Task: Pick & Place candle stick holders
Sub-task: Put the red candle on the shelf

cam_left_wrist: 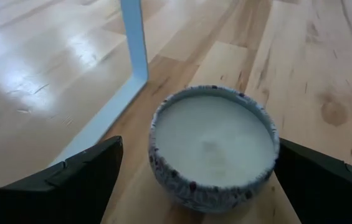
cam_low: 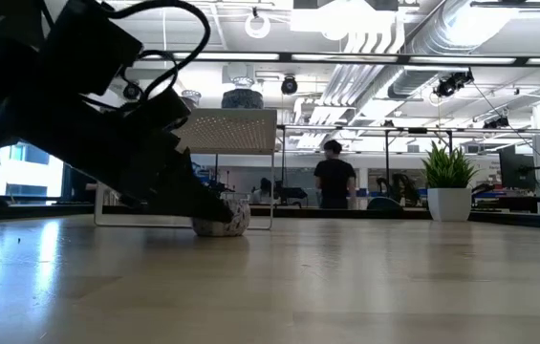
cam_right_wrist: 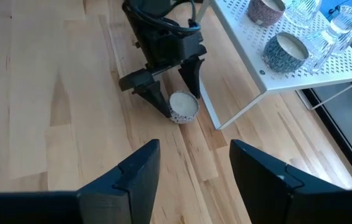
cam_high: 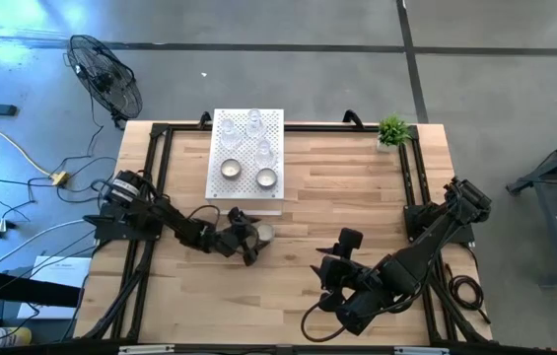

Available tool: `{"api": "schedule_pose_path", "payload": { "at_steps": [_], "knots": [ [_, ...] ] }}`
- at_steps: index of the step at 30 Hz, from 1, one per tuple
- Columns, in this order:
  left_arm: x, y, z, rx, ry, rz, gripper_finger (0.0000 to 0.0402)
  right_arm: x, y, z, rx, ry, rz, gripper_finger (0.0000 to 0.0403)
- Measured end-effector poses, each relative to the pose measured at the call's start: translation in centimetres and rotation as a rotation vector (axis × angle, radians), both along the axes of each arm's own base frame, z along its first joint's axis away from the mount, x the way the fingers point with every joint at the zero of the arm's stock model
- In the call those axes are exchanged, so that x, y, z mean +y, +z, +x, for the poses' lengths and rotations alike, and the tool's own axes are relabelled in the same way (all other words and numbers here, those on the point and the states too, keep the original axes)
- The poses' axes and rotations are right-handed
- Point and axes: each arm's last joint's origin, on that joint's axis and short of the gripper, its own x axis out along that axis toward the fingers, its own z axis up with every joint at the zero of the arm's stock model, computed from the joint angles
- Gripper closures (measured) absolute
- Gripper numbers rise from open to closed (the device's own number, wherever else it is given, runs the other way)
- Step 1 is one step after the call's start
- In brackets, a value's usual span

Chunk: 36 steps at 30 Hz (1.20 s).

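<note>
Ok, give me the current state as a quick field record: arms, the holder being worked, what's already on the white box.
left gripper: open, fingers either side of the speckled holder
speckled holder: on the table, upright, just in front of the white perforated box
on the box: two round holders and three clear glass cups
right gripper: open, empty, waiting over the table's near right part
potted plant: far right corner

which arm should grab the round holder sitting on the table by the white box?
Left. The left gripper already straddles the round holder, open fingers either side, beside the white box. The right gripper sits apart, nearer the table's front.
</note>
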Motion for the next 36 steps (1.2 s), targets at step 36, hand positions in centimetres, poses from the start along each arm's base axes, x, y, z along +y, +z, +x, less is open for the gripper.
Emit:
{"api": "schedule_pose_path", "payload": {
  "at_steps": [36],
  "knots": [
    [0.83,-0.30,0.34,0.007,0.005,-0.086,0.0120,-0.03,0.04,0.01,-0.013,-0.009,-0.010,0.0215]
  ]
}}
